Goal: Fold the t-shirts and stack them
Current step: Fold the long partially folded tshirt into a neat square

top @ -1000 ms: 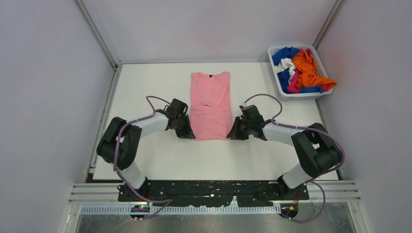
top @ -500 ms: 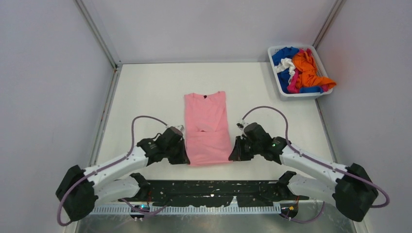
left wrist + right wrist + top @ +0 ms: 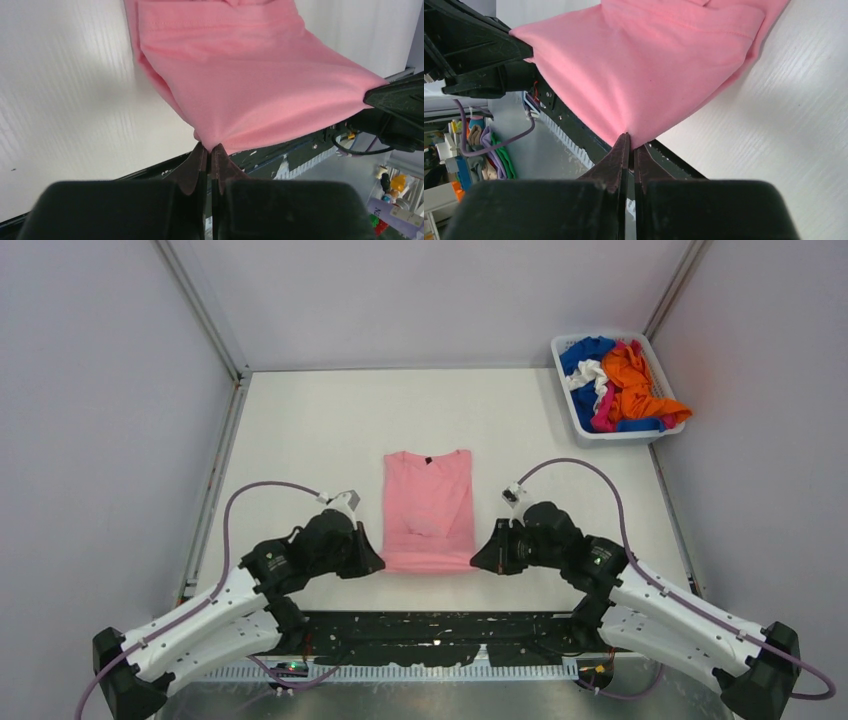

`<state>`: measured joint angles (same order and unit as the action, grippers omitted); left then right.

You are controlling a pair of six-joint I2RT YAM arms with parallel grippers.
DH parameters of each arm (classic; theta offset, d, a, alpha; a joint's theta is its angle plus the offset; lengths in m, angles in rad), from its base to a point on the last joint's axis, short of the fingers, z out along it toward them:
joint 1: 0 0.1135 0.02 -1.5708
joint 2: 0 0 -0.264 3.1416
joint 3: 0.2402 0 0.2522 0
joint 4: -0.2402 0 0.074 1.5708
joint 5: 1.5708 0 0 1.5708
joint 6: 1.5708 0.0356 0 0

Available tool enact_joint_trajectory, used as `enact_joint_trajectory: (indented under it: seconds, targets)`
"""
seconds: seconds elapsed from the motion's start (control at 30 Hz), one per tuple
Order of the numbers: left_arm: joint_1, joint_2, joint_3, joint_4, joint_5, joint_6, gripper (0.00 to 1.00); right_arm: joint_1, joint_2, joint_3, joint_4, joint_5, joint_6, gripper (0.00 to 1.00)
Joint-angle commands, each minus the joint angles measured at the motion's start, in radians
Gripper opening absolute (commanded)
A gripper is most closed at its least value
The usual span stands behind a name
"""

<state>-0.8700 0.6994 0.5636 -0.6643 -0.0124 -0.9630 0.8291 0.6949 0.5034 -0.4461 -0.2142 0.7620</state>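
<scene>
Pink t-shirt [image 3: 428, 515] is part folded; left end effector [image 3: 377, 565] and right end effector [image 3: 477, 562] pinch its near corners. Other shirts [image 3: 628, 378] wait unfolded in the far-right basket [image 3: 612, 437].

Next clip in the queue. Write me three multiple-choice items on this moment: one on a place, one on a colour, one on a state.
1. Where on the table does the basket stand?
A. far right corner
B. near left corner
C. centre

2. What colour is the t-shirt that both arms hold?
A. orange
B. royal blue
C. light pink

3. What state is the left gripper in?
A. wide open above the cloth
B. shut on the t-shirt's near corner
C. out of view

Answers:
1 A: the top view shows it at the far right corner.
2 C: the top view and both wrist views show light pink cloth.
3 B: the left wrist view shows it pinched on a cloth corner, just as the right gripper is in its own view.
</scene>
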Motion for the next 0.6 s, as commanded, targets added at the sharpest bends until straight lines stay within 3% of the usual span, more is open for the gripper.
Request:
enact_joint_trajectory:
  seconds: [0.0, 0.57]
  targets:
    - [0.037, 0.071, 0.132, -0.004, -0.118, 0.052, 0.00, -0.030, 0.082, 0.141, 0.029, 0.079, -0.057, 0.05]
    - [0.367, 0.467, 0.429, 0.125, 0.008, 0.240, 0.00, -0.383, 0.457, 0.364, 0.162, -0.089, -0.200, 0.05]
